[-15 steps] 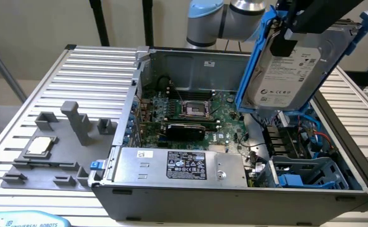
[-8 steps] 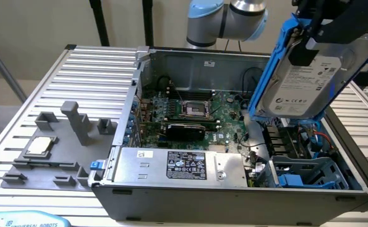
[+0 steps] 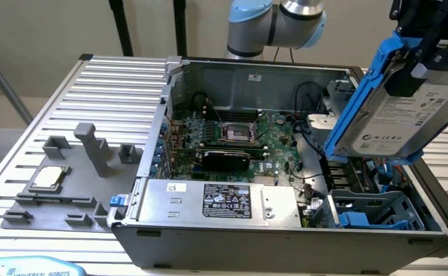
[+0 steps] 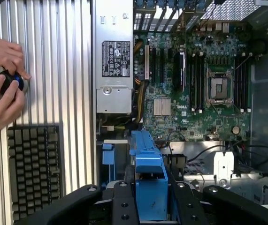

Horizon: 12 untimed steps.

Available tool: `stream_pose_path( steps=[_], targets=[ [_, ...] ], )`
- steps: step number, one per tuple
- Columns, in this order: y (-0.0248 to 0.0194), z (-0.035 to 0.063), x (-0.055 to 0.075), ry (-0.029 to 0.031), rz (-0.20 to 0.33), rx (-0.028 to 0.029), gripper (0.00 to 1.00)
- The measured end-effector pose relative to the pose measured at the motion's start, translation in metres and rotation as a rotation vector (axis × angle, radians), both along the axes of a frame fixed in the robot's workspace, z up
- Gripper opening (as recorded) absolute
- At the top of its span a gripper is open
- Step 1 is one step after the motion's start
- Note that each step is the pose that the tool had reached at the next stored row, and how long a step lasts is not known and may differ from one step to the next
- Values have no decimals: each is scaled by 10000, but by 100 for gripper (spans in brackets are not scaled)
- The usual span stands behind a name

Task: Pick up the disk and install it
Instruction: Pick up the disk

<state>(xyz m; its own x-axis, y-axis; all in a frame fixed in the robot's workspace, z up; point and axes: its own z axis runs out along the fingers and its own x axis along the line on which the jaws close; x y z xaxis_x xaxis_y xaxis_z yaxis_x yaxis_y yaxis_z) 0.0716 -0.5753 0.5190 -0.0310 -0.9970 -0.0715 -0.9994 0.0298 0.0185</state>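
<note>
One blue-framed disk (image 3: 408,118), one open computer case (image 3: 285,247), one motherboard (image 3: 274,131), one power supply box (image 3: 216,201), one small silver chip (image 3: 47,177), one grey holder (image 3: 55,199), one keyboard (image 4: 33,168), one robot arm (image 3: 278,23), two hands (image 4: 1,55) (image 4: 0,110).

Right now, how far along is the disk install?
Done: the disk is picked up, clamped in the tool. In hand: it hangs tilted in the air above the open computer case, at the exterior view's right. Left: it is not yet seated in the case; the drive cage sits below it.
</note>
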Motion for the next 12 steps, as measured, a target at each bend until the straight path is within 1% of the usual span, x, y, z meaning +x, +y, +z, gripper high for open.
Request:
stream_pose_path(
  steps=[7, 9, 12],
  targets=[
    [-132, -38, 232, 7, 0, 0, 33],
    [-155, -52, 261, 8, 0, 0, 33],
    [-167, -59, 271, 7, -1, -2, 33]
  ],
)
